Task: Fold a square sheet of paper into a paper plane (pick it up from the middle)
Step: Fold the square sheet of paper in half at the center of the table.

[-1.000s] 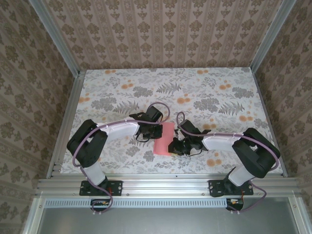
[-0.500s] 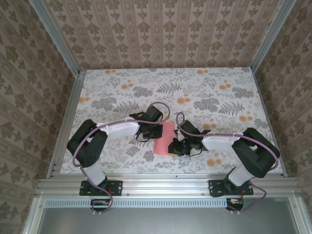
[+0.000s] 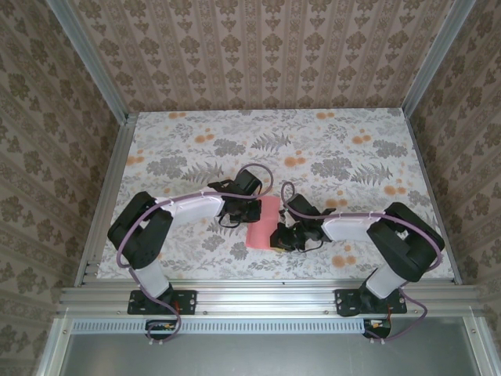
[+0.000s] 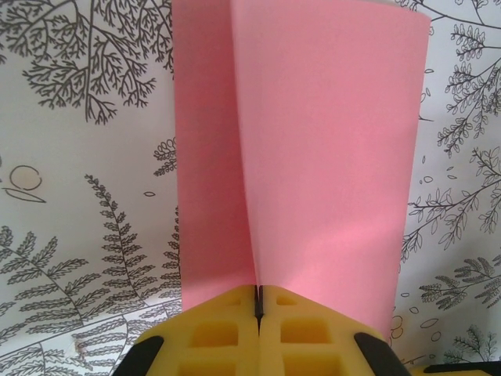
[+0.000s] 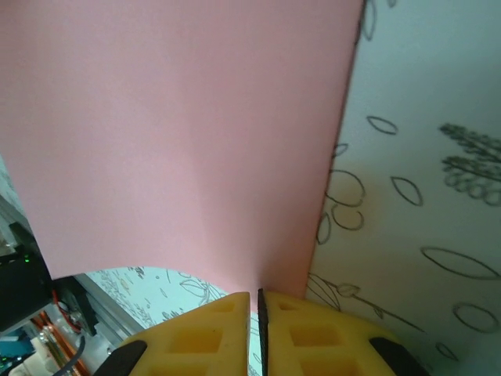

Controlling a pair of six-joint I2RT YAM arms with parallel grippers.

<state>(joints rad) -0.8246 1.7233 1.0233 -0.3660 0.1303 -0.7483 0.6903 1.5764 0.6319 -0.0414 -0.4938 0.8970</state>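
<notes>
Left gripper [image 4: 258, 301]: jaws pressed fully together, pinching the edge of the paper [image 4: 329, 157] right at the foot of a crease.
Right gripper [image 5: 254, 301]: jaws almost together, with a thin edge of the same paper [image 5: 180, 141] caught between them.
Paper from the left gripper: it spreads straight ahead of the fingers. The crease runs directly away from the pinch, with a shaded panel to its left and a wider, brighter one to its right.
Paper from the right gripper: straight ahead and off to the left; the sheet bows upward just beside the pinch.
Long axis: from above the paper [image 3: 262, 223] reads as a narrow strip running far to near, lying between the two grippers.
Which arm is nearer: neither, since both have hold. The left gripper [image 3: 249, 210] is at the strip's far left edge and the right gripper [image 3: 283, 235] at its near right edge.
Under it: the paper sits low over the flowered surface [image 3: 329, 157]; whether it touches cannot be told.
Coming move, as judged: it turns on the crease staying in line with the left pinch while the right gripper slides away along the right edge.
</notes>
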